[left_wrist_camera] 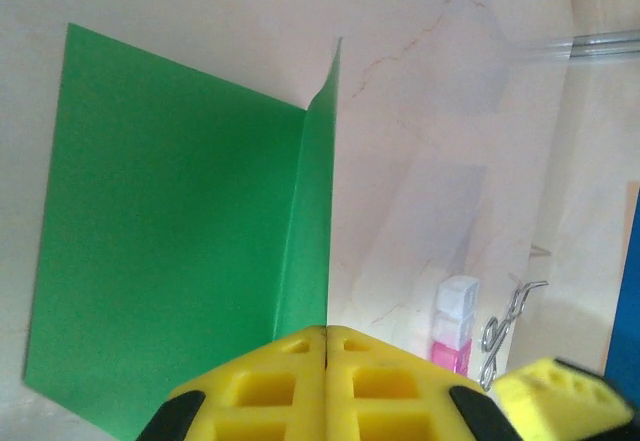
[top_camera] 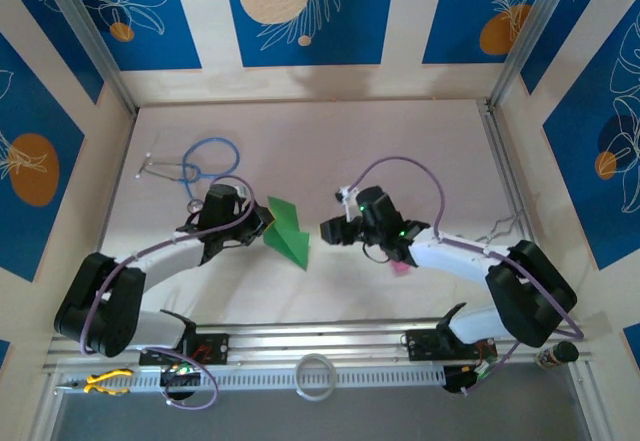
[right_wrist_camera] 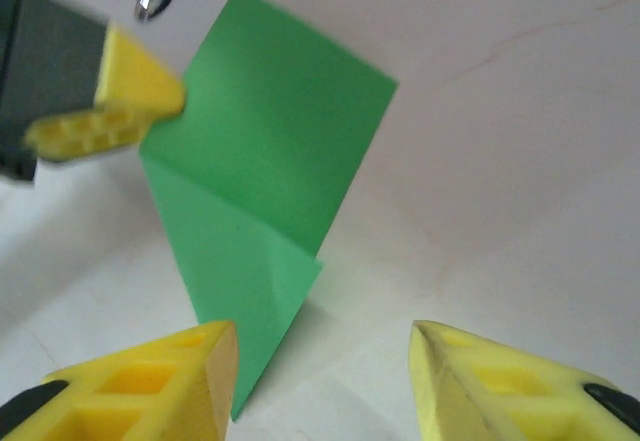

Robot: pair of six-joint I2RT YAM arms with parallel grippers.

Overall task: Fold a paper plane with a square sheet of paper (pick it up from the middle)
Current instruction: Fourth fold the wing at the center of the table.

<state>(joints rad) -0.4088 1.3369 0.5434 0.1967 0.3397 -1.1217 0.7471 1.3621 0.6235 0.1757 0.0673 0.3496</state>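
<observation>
Between the 2 arms, at mid-frame of the top view, the sheet (top_camera: 285, 227) is held up over the table (top_camera: 400, 141), half-folded: 1 panel flat, the other raised along a crease.

The left gripper (top_camera: 258, 223) is clamped on the sheet. In the left wrist view its yellow fingers (left_wrist_camera: 270, 391) meet with no gap at the bottom edge, right where the crease ends, and the raised flap climbs away from them. That hold probably anchors 1 end of the fold so the paper cannot slide or spring flat.

The right gripper (top_camera: 335, 231) hangs just beside the sheet's other side, jaws well apart. In its wrist view the fingers (right_wrist_camera: 170, 386) spread across the bottom of the frame, the sheet's lower tip close to the left one, not touching as far as I can tell. It looks placed to press or pinch the free panel next.

The crease runs roughly left to right in the top view, from the left gripper toward the right. The green shape itself stretches from upper left to lower right. No nose or dart form shows, so I judge the folding at an early stage.

A pink block (left_wrist_camera: 452, 346) stands well apart from the sheet.
</observation>
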